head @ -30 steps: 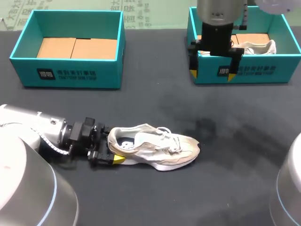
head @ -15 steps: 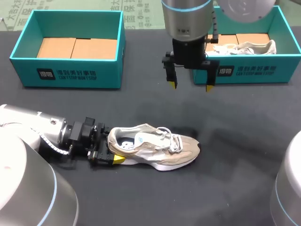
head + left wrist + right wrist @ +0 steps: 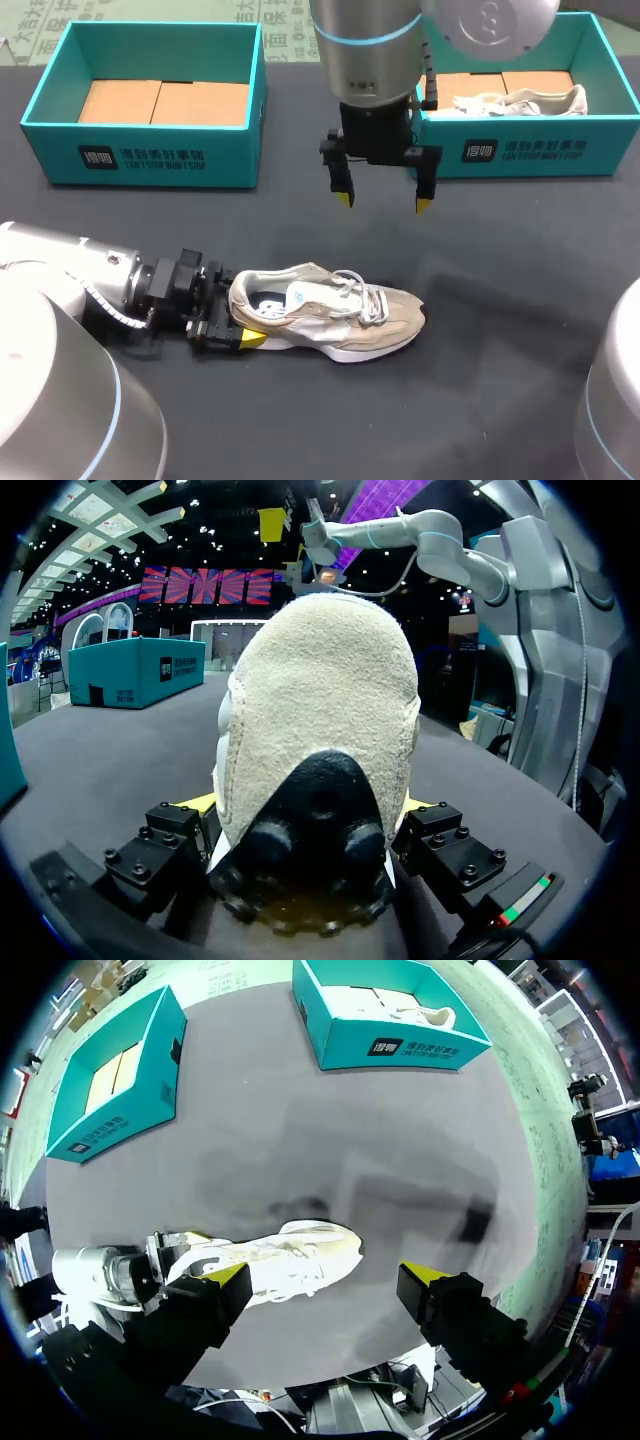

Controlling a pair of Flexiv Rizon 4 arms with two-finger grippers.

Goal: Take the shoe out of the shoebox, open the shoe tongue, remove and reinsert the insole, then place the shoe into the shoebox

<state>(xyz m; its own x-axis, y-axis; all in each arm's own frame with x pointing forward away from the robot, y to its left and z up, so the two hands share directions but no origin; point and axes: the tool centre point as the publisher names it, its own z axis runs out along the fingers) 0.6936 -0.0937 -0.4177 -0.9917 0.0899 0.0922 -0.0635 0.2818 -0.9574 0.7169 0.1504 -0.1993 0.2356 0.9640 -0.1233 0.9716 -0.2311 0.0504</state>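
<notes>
A white and beige shoe (image 3: 335, 312) lies on its sole on the black table, toe to the right, its dark insole showing in the opening. My left gripper (image 3: 236, 322) lies low at the heel, one finger on each side; in the left wrist view the heel (image 3: 318, 760) fills the gap between the fingers (image 3: 168, 842), so it is shut on the shoe. My right gripper (image 3: 383, 200) hangs open and empty above the table, behind the shoe. From the right wrist the shoe (image 3: 290, 1252) lies below and ahead of the right gripper (image 3: 328, 1282).
A teal shoebox (image 3: 140, 160) with only cardboard inside stands at the back left. A second teal shoebox (image 3: 520, 152) at the back right holds another white shoe (image 3: 525, 100). Both boxes (image 3: 118, 1100) (image 3: 400, 1045) show from the right wrist.
My right arm has swung from over the right shoebox to the left and toward the shoe, fingers still open. The left gripper and the shoe have not moved.
</notes>
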